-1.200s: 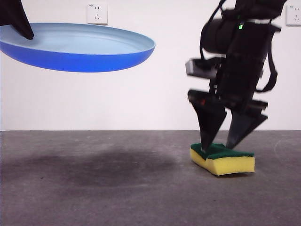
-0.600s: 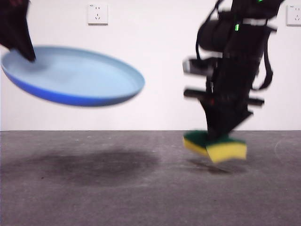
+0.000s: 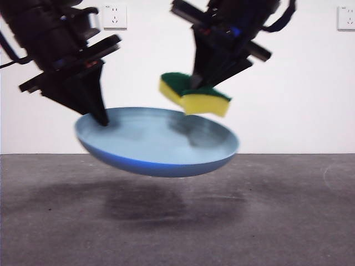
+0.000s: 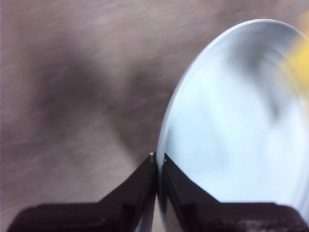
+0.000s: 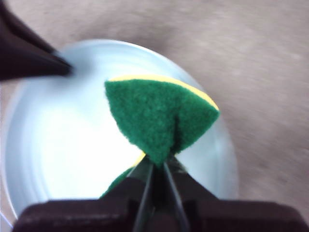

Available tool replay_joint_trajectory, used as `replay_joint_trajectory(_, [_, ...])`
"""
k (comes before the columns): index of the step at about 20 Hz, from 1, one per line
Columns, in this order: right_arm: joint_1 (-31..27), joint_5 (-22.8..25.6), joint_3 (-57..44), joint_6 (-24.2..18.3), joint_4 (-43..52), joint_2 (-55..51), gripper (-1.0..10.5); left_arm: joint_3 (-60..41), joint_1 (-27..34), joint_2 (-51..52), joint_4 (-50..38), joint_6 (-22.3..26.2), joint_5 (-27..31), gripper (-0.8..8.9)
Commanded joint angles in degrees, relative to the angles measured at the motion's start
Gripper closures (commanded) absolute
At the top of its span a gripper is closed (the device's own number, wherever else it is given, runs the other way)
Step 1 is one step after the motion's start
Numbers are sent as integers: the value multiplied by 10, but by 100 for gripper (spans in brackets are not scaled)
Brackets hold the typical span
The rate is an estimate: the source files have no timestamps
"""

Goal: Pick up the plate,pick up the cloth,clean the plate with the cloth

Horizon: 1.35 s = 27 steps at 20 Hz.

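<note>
The light-blue plate [image 3: 158, 144] hangs in the air above the table, tilted. My left gripper [image 3: 101, 117] is shut on its rim at the left; the left wrist view shows the jaws pinching the rim of the plate [image 4: 231, 125]. My right gripper [image 3: 199, 88] is shut on the cloth, a yellow sponge with a green face [image 3: 194, 95], and holds it just above the plate's right half. In the right wrist view the sponge [image 5: 161, 113] sits over the plate [image 5: 63, 145], green face toward the camera, with the left gripper's jaw tip [image 5: 65, 71] at the plate's rim.
The dark grey table [image 3: 177, 221] lies below with the plate's shadow on it. A white wall with two sockets [image 3: 114, 16] stands behind.
The plate has moved right and down toward the middle. The right gripper has lifted the sponge off the table and carried it up and left, over the plate.
</note>
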<state>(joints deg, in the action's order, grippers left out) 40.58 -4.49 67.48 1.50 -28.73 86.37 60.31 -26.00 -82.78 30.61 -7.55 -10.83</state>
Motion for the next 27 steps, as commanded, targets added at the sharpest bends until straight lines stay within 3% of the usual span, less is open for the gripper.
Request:
replay_joint_trajectory(1, [20, -1, -3, 20, 15, 35, 963, -2, -16, 0, -24, -29, -3, 822])
replay_joint_trajectory(5, [67, -16, -3, 21, 16, 76, 963, -2, -29, 0, -71, -59, -17, 822])
replay_joint_trajectory(8, [87, 1, -3, 10, -65, 78, 963, -2, -27, 0, -85, -61, -17, 822])
replay_joint_trajectory(10, [86, 75, -3, 5, -131, 77, 963, -2, -19, 0, -82, -61, -27, 822])
replay_joint_trajectory(12, [71, 232, -3, -1, -169, 74, 963, -2, -16, 0, -72, -60, -71, 822])
replay_joint_trajectory(13, [61, 287, -3, -2, -162, 71, 963, -2, -16, 0, -65, -60, -92, 822])
replay_joint_trajectory(14, [49, 325, -3, -1, -142, 68, 963, -2, -17, 0, -57, -60, -106, 822])
replay_joint_trajectory(16, [29, 344, -3, -10, -75, 63, 963, -2, -26, 0, -45, -60, -118, 822])
replay_joint_trajectory(17, [23, 329, -3, -15, -35, 63, 963, -2, -35, 0, -45, -60, -118, 822])
replay_joint_trajectory(18, [18, 281, -3, -14, 5, 64, 963, -2, -46, 0, -50, -61, -118, 822])
replay_joint_trajectory(22, [19, 22, -3, 40, 73, 66, 963, -2, -59, 0, -103, -73, -121, 822])
replay_joint_trajectory(24, [21, -39, -3, 44, 40, 68, 963, -2, -55, 0, -130, -92, -105, 822])
replay_joint_trajectory(27, [21, -103, -3, 9, -33, 68, 963, -2, -35, 0, -151, -92, -103, 822])
